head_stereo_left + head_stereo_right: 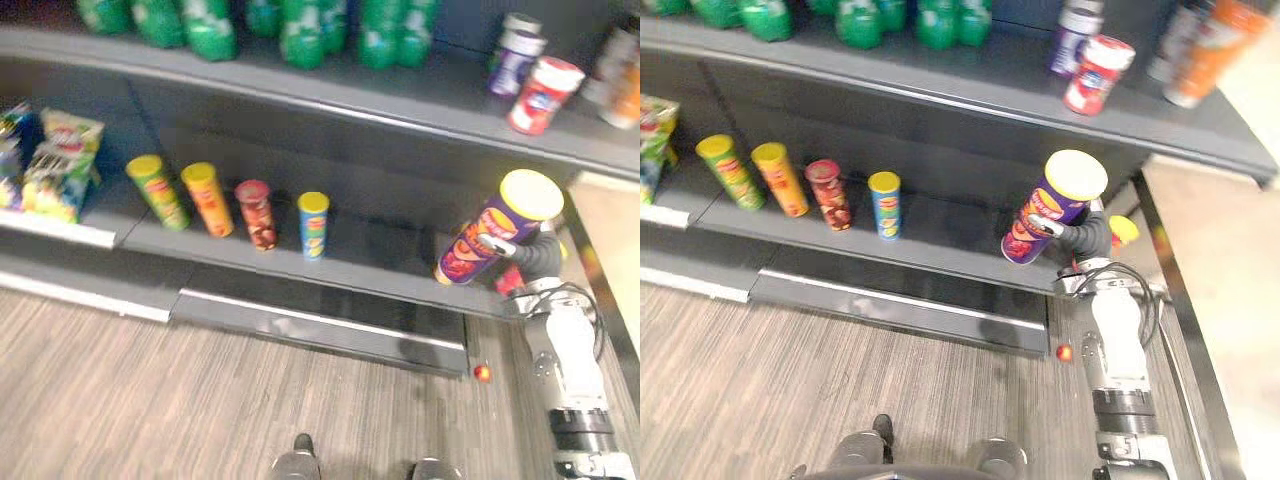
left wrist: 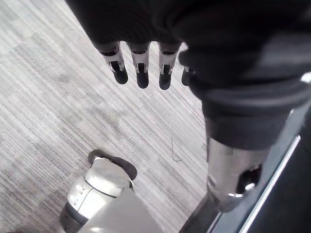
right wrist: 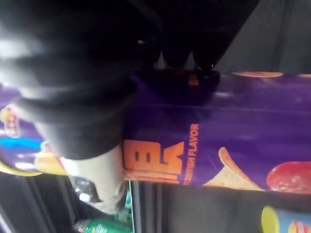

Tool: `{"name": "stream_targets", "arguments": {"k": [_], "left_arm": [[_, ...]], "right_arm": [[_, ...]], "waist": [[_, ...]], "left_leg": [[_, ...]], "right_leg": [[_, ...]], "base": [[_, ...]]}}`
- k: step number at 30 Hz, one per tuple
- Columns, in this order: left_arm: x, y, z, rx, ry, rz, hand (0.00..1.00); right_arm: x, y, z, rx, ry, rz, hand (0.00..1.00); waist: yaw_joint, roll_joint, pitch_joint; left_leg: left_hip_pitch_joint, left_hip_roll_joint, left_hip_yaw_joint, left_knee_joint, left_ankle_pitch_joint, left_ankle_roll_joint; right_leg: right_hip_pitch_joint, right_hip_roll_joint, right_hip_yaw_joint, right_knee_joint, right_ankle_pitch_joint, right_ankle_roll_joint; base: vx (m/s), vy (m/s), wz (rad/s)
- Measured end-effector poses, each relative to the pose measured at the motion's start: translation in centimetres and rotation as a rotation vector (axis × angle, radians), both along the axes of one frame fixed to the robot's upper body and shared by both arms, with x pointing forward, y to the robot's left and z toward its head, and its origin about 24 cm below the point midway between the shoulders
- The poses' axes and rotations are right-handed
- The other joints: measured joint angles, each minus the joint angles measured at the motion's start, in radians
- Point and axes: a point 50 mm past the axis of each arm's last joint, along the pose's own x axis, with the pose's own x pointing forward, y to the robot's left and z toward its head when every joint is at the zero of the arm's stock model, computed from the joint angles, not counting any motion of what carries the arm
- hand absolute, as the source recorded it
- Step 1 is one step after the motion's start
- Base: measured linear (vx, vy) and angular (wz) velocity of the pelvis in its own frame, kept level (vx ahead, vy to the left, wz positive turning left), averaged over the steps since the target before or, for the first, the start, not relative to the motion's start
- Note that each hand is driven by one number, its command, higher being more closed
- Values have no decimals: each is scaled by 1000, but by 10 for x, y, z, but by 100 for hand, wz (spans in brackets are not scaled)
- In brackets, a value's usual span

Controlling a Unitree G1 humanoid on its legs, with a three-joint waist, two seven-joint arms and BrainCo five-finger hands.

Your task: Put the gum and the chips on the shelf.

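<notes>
A tall purple chips can (image 1: 495, 235) with a pale yellow lid leans to the right, its base in the air by the right end of the lower shelf (image 1: 380, 270). My right hand (image 1: 530, 250) is curled round the can's middle from the right. Up close in the right wrist view, the thumb and fingers of the right hand (image 3: 73, 73) wrap the purple can (image 3: 218, 145). A small yellow and red item (image 1: 1123, 230) sits just behind that hand; I cannot tell what it is. My left hand (image 2: 141, 68) hangs over the floor with straight fingers and holds nothing.
Several small chip cans (image 1: 256, 213) stand in a row on the lower shelf, left of the purple can. Snack bags (image 1: 60, 165) fill the far left. Green bottles (image 1: 300, 30) and canisters (image 1: 540, 95) line the upper shelf. The shelf's dark side frame (image 1: 600, 290) runs along the right.
</notes>
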Motion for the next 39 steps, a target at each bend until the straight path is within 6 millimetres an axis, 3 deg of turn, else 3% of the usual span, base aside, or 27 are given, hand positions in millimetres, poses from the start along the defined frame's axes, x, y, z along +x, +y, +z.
{"name": "stream_targets", "arguments": {"k": [1, 2, 3, 4, 6, 11, 19, 26, 30, 34, 39], "left_arm": [[2, 1, 0, -1, 4, 1, 0], [4, 4, 1, 6, 1, 0, 0], [5, 4, 1, 7, -1, 0, 0], [8, 1, 0, -3, -5, 1, 0], [9, -4, -2, -16, -13, 14, 0], [2, -16, -6, -43, -2, 67, 0], [7, -22, -7, -48, -38, 64, 0], [13, -21, -6, -56, -73, 86, 0], [34, -24, -4, -60, -119, 50, 0], [71, -23, 3, -54, -226, 29, 0], [118, -20, 20, -31, -365, -20, 0]], "right_arm": [[0, 7, 0, 9, -6, 21, 100], [0, 17, -1, 9, -7, 55, 100], [0, 17, -1, 8, -8, 59, 100], [0, 18, -1, 14, -7, 59, 100], [2, 20, 2, 24, -20, 59, 100], [4, 21, 5, 64, -24, 62, 100], [3, 32, 6, 58, -27, 107, 100], [-10, 52, 31, 1, -149, 184, 100], [-13, 70, 45, -19, -206, 267, 100], [-11, 102, 61, -115, -265, 372, 100], [-4, 122, 72, -206, -310, 383, 100]], "waist": [[0, -2, -1], [0, -16, -8], [-1, -21, -10], [2, -5, -10], [17, 14, -6], [-3, 36, 7], [-15, 67, 10], [-18, 71, 15], [-26, 85, 34], [-41, 94, 108], [-38, 111, 193]], "left_leg": [[0, -8, -21, 3, 0, -6], [-15, -27, -49, 32, 1, -22], [-18, -30, -55, 41, -2, -25], [-31, -22, -75, 56, -8, -36], [-43, 11, -82, 43, 4, -62], [21, 79, -96, -60, 45, -119], [58, 111, -84, -196, 122, -137], [52, 100, -70, -213, 127, -132], [29, 91, -56, -213, 130, -128], [1, 81, -43, -196, 133, -125], [-61, 68, -48, -165, 137, -120]], "right_leg": [[-9, 11, 19, -21, 5, 7], [-16, 16, 41, -76, 54, 39], [-15, 16, 42, -74, 43, 48], [1, 27, 49, -90, 34, 61], [8, 63, 38, -147, 34, 61], [57, 137, 18, -195, 27, 44], [39, 168, 10, -223, 34, 24], [21, 158, 20, -224, 36, 26], [-14, 149, 36, -211, 39, 31], [-55, 139, 52, -185, 42, 36], [-124, 126, 56, -140, 42, 36]], "base": [[112, -210, 108], [94, -178, 72], [104, -195, 62], [104, -195, 22], [94, -219, 3], [24, -174, 1], [3, -61, -2], [40, 11, -2], [-12, 21, -11], [-39, 15, -9], [-53, 11, 2]]}}
